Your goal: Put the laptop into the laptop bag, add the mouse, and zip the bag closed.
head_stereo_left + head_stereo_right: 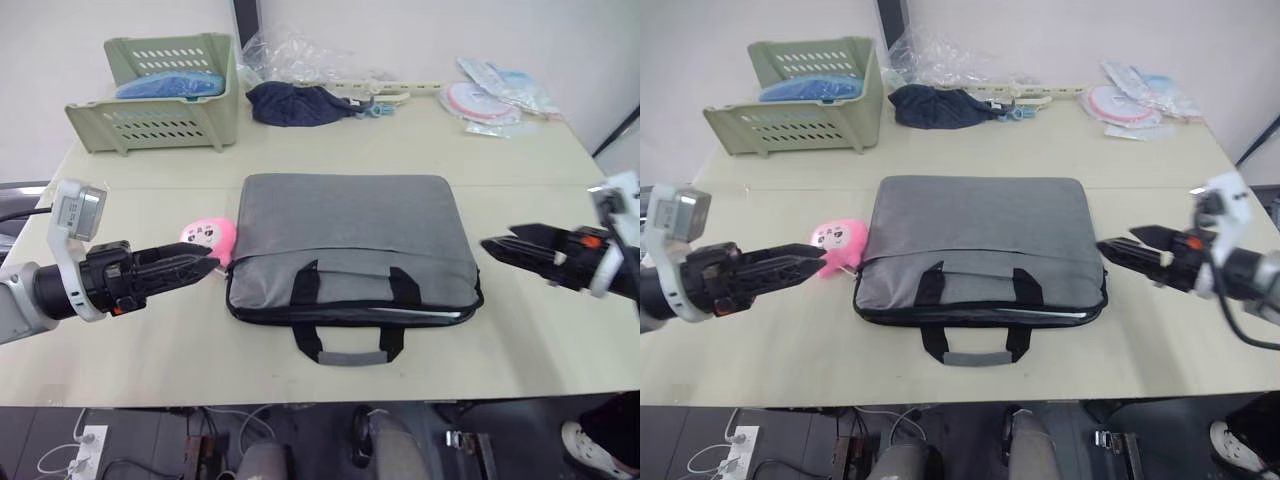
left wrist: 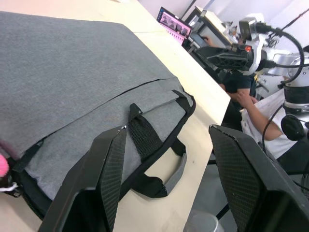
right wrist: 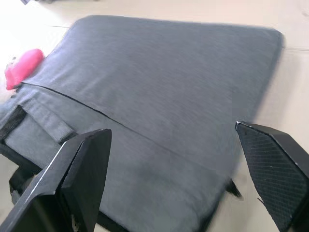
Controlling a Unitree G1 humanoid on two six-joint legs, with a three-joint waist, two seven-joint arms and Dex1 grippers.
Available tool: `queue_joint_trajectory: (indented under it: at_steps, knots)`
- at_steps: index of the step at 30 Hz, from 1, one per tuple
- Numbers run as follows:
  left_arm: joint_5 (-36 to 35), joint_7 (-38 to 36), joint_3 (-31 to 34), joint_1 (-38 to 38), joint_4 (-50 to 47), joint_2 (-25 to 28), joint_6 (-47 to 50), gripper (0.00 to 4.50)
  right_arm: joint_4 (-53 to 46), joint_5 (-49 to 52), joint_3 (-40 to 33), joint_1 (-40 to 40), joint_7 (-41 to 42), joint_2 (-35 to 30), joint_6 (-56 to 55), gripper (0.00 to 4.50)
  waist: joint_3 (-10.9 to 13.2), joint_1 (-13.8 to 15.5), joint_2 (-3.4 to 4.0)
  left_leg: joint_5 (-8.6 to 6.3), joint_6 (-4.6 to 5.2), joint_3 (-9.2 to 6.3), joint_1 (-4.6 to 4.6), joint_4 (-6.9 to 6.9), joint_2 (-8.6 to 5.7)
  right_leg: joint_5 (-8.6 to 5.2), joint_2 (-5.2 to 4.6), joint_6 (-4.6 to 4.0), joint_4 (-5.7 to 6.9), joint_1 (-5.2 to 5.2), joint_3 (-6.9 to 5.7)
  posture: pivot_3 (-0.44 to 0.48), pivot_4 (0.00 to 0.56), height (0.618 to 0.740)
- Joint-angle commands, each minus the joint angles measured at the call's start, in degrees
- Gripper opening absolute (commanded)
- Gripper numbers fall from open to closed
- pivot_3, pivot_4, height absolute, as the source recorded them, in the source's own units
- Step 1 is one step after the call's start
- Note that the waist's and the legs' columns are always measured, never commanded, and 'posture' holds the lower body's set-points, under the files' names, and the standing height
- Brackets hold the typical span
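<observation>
The grey laptop bag (image 1: 350,225) lies flat mid-table, its black handles (image 1: 345,345) toward me. A thin pale edge (image 1: 440,314) shows along its front right seam; I cannot tell what it is. The laptop and the mouse are hidden. My left gripper (image 1: 205,266) hovers open just left of the bag, its fingers pointing at the bag's side; the left wrist view has its gap (image 2: 166,129) over the handle area. Just off the bag's right side my right gripper (image 1: 490,245) is open too, with the grey top under its gap (image 3: 171,128). Neither holds anything.
A pink plush toy (image 1: 210,236) touches the bag's left edge beside my left fingertips. At the back stand a green basket (image 1: 160,90), a dark blue cloth (image 1: 295,103) and plastic packets (image 1: 495,95). A seated person (image 2: 260,121) is beyond the table's right end.
</observation>
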Motion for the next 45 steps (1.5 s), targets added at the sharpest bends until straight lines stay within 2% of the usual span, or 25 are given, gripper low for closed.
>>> queue_joint_trajectory:
  at_steps: [1, 4, 10, 14, 19, 22, 24, 28, 30, 35, 43, 45]
  knots:
    - [0.46, -4.92, -0.27, -2.72, -1.9, 2.91, -1.63, 2.94, -6.69, -1.3, 2.83, -0.4, 0.95, -1.14, -1.65, 4.5, 0.02, 0.33, 0.03, 0.0, 0.0, 0.0, 0.0, -0.02, 0.0, 0.0, 0.0, 0.0, -0.03, -0.01, -0.01, 0.0, 0.15, 0.74]
    - [0.88, -7.21, -0.24, -3.75, -1.58, 4.86, -1.67, 2.94, -7.69, -0.72, 2.74, -1.44, 1.28, -2.59, -1.1, 4.5, 0.03, 0.47, 0.03, 0.0, 0.0, -0.05, 0.1, 0.02, 0.0, 0.0, -0.01, 0.0, -0.08, -0.04, -0.06, 0.0, 0.15, 0.74]
    - [7.8, -16.69, 3.77, 0.51, 1.68, 10.6, -2.94, 2.94, -8.14, 0.44, -0.98, -0.1, 6.49, -9.79, 0.19, 4.5, 0.09, 0.15, 0.0, 0.0, -0.01, 0.02, -0.01, -0.12, 0.01, -0.01, 0.02, -0.02, -0.08, -0.05, -0.02, 0.0, 0.15, 0.74]
    - [10.05, -19.58, 3.49, 0.01, 3.84, 11.16, -4.01, 2.94, -7.4, 0.69, -1.17, -0.99, 6.97, -10.44, -0.2, 4.5, 0.1, 0.08, -0.01, 0.0, -0.02, 0.06, 0.0, -0.11, 0.04, -0.01, 0.04, -0.02, -0.06, -0.05, 0.03, 0.0, 0.15, 0.74]
    - [11.47, -19.83, 0.69, -0.89, 3.04, 9.68, -5.12, 2.94, -6.97, 0.18, 2.44, -4.87, 5.07, -7.97, -1.31, 4.5, 0.1, 0.09, 0.0, 0.0, -0.02, 0.07, -0.01, -0.11, 0.03, -0.01, 0.03, -0.02, -0.06, -0.07, 0.03, 0.0, 0.15, 0.74]
    - [12.5, -18.79, -0.11, -0.81, 4.0, 8.04, -5.83, 3.11, -4.48, -3.05, 6.56, -9.55, 0.43, -1.99, -3.55, 3.68, 0.1, -0.07, -0.01, 0.0, -0.02, 0.07, 0.0, -0.08, 0.04, -0.01, 0.03, -0.02, -0.03, -0.06, 0.03, 0.0, 0.15, 0.74]
    - [13.17, -18.64, -0.41, -0.82, 4.54, 7.29, -6.15, 3.11, -3.6, -5.11, 8.96, -11.09, -0.57, 1.14, -4.71, 2.78, 0.1, -0.27, -0.01, 0.0, -0.02, 0.1, 0.0, -0.06, 0.04, -0.01, 0.03, -0.02, 0.02, -0.07, 0.06, 0.0, 0.15, 0.74]
    - [13.82, -18.38, -0.12, -0.93, 5.2, 6.14, -6.15, 3.11, -1.21, -9.75, 12.72, -13.32, -1.38, 6.19, -7.99, 0.68, 0.1, -0.56, -0.01, 0.01, -0.02, 0.09, 0.08, -0.04, 0.04, -0.01, 0.03, -0.02, 0.03, -0.15, 0.01, 0.0, 0.15, 0.74]
    - [14.31, -18.05, -0.09, -0.93, 5.69, 5.59, -6.39, 3.11, 0.97, -11.67, 13.77, -14.65, -2.17, 9.11, -9.54, 0.03, 0.1, -0.86, -0.01, 0.01, -0.02, 0.1, 0.16, -0.04, 0.03, -0.01, 0.03, -0.02, 0.02, -0.15, 0.0, 0.0, 0.15, 0.74]
    - [14.92, -17.04, 0.84, -0.41, 6.19, 4.0, -6.38, 3.11, 3.3, -16.67, 17.27, -15.75, -1.22, 14.11, -13.56, 0.03, 0.11, -1.41, -0.01, 0.01, -0.03, 0.09, 0.22, -0.04, 0.04, -0.01, 0.04, -0.02, 0.08, -0.14, 0.0, 0.0, 0.15, 0.74]
    - [18.22, -8.55, 1.61, -2.99, 9.98, -3.3, -10.32, 3.11, 8.34, -29.08, 28.45, -16.64, 1.61, 23.94, -25.84, 0.03, 0.1, -2.01, -0.01, 0.02, -0.04, 0.14, 0.28, 0.0, 0.05, -0.01, 0.04, -0.02, 0.17, -0.14, 0.02, 0.0, 0.15, 0.74]
    - [17.8, -8.51, 1.8, -2.89, 9.43, -3.64, -10.03, 3.11, 9.66, -30.42, 30.12, -16.86, 2.48, 26.31, -27.32, 0.03, 0.09, -2.07, -0.03, 0.02, -0.04, 0.13, 0.27, 0.04, 0.05, -0.01, 0.03, -0.02, 0.18, -0.13, 0.01, 0.0, 0.15, 0.74]
